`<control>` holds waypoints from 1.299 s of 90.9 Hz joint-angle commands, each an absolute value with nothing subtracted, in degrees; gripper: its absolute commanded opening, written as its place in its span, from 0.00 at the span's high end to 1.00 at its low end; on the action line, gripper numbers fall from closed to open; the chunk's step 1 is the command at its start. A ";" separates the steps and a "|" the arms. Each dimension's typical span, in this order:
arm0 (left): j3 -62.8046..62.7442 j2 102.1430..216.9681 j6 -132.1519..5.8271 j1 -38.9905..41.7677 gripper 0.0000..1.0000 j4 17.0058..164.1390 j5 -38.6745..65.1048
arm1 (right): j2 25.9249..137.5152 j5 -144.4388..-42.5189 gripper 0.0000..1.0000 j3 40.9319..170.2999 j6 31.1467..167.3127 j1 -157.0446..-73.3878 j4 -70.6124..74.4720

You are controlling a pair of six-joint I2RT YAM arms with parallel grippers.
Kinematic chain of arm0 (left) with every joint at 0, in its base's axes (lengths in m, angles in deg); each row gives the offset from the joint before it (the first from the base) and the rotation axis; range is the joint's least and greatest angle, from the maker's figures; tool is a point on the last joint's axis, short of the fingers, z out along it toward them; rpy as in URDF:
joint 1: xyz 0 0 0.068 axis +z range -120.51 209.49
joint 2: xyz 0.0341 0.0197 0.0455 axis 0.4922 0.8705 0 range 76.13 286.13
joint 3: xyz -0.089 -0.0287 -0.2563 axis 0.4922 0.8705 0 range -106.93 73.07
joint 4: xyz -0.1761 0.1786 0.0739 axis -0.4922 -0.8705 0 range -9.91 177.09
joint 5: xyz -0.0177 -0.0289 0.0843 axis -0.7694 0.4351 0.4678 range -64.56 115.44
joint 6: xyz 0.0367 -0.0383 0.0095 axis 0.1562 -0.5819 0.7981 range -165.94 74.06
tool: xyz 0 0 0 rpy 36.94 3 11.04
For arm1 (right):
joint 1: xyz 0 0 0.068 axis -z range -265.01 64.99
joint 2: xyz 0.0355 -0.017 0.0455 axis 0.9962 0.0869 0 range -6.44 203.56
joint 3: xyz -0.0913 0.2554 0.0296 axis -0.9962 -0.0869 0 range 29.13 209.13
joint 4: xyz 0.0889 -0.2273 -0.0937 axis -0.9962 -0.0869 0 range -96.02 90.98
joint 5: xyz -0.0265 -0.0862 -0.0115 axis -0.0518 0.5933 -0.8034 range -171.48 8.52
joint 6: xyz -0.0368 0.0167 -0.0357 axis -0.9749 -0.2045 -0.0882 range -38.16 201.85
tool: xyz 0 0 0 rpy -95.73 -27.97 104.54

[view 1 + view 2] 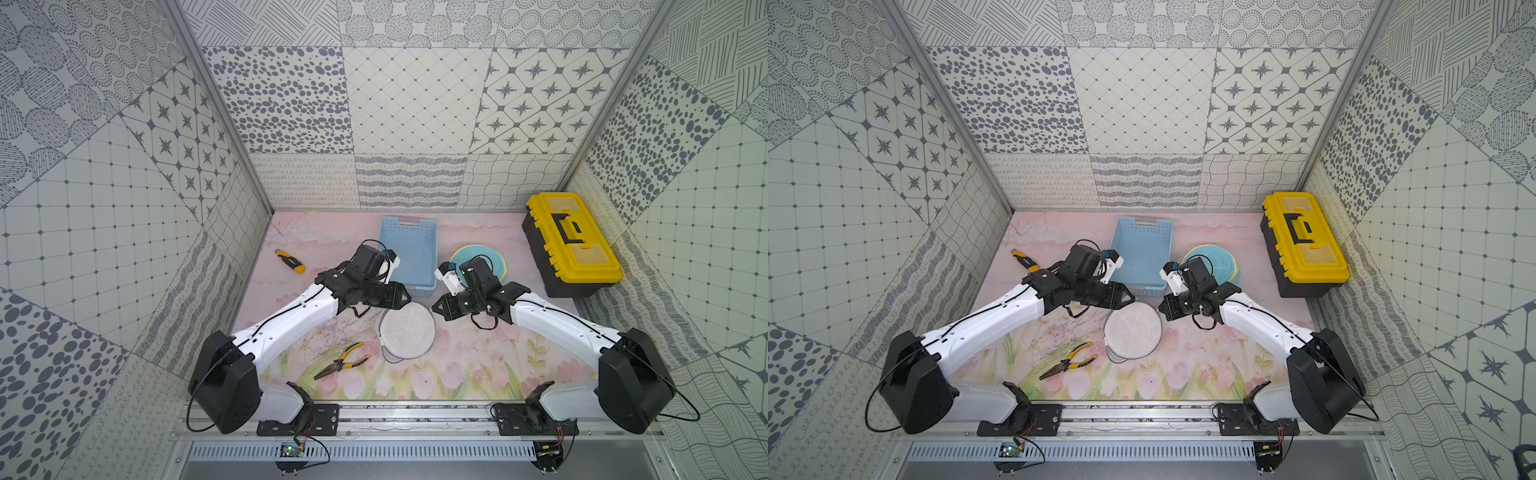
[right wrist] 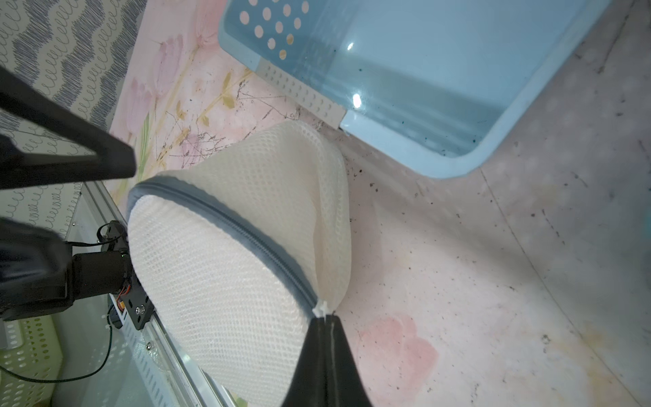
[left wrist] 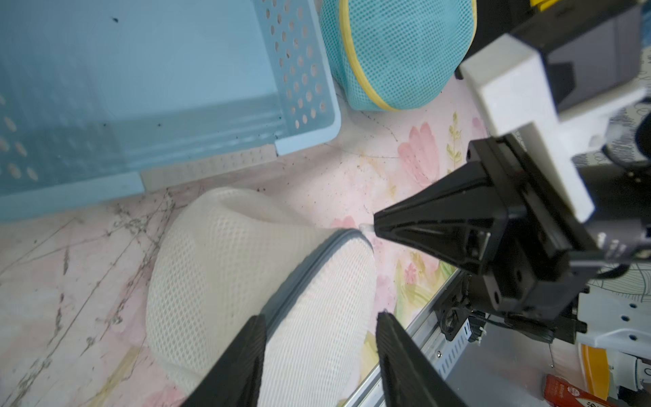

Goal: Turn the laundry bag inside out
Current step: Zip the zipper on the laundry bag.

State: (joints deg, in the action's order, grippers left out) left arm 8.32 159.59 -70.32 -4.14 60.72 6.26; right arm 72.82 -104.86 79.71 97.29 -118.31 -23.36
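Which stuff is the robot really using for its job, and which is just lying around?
For the job:
white laundry bag
right pincer, shut on the bag's zipper tab
left pincer, open

Just lying around:
blue basket
teal bag
toolbox
pliers
utility knife

Bright, even light, soft shadows; wrist views perhaps blurred near the basket (image 3: pixel 105 105).
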 commanded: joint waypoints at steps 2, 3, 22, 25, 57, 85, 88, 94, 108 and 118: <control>2.10 169.39 -68.38 -3.63 0.44 71.64 0.06 | 73.55 -106.33 1.00 81.36 95.61 -118.23 -22.80; 1.81 169.95 -68.46 -3.59 0.44 71.72 0.05 | 73.50 -106.34 1.00 81.30 95.63 -118.19 -22.78; 0.47 175.08 -68.80 -3.99 0.51 68.30 -5.86 | 73.20 -104.98 1.00 81.50 96.20 -118.13 -22.69; 0.73 175.12 -67.87 -4.26 0.53 65.95 -5.28 | 73.24 -104.48 1.00 81.67 96.18 -118.08 -22.63; 8.15 168.39 -68.96 -4.78 0.66 62.88 -4.82 | 75.09 -103.96 1.00 84.83 96.31 -117.97 -22.17; 8.97 167.25 -69.25 -5.36 0.68 63.52 -4.68 | 75.55 -105.16 1.00 84.80 97.01 -118.14 -21.95; 8.81 167.29 -69.19 -5.66 0.67 63.61 -4.70 | 75.60 -105.05 1.00 84.80 97.05 -118.29 -21.91; 8.40 167.59 -68.89 -6.36 0.68 63.80 -4.57 | 75.72 -105.17 1.00 84.81 97.25 -118.40 -21.81; 7.83 168.31 -68.44 -7.49 0.80 63.52 -3.51 | 75.53 -104.29 1.00 84.44 98.04 -118.59 -21.73; 7.86 168.14 -68.66 -7.62 0.92 63.51 -2.77 | 75.01 -102.59 1.00 84.11 98.87 -118.61 -21.74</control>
